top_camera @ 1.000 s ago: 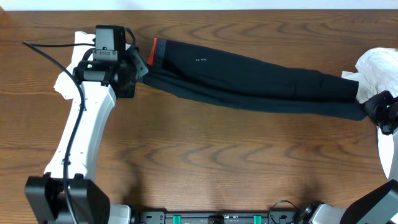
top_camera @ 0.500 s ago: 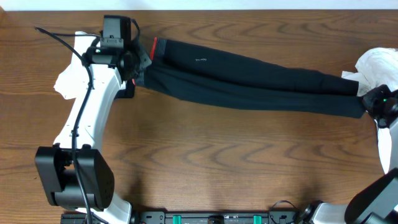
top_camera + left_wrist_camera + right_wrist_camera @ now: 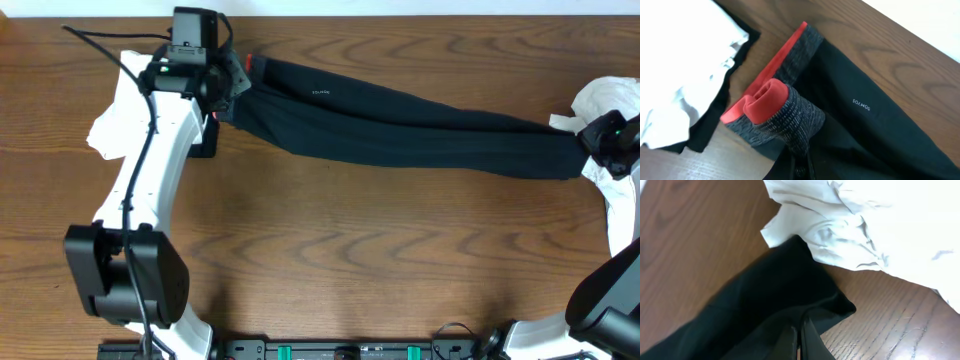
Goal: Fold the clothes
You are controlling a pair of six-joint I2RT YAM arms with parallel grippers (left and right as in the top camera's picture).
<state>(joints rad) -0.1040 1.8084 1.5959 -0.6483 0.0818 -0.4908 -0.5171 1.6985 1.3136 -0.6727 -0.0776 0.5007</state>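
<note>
Black leggings (image 3: 400, 125) with a grey and red waistband (image 3: 785, 107) lie stretched across the far part of the table, folded lengthwise. My left gripper (image 3: 228, 88) is shut on the waistband end at the left; its fingers (image 3: 802, 167) pinch the fabric and the waistband curls up. My right gripper (image 3: 598, 143) is shut on the leg ends at the right; its fingers (image 3: 802, 335) clamp the black hem (image 3: 790, 280).
A white garment (image 3: 108, 120) lies on a black one (image 3: 715, 115) under my left arm at the far left. A crumpled white garment (image 3: 605, 100) lies at the far right edge, touching the leggings' hem, also in the right wrist view (image 3: 880, 225).
Both grippers have moved toward the far edge with the leggings held, carrying the garment's near edge over its far half. The left arm has swung further back.
</note>
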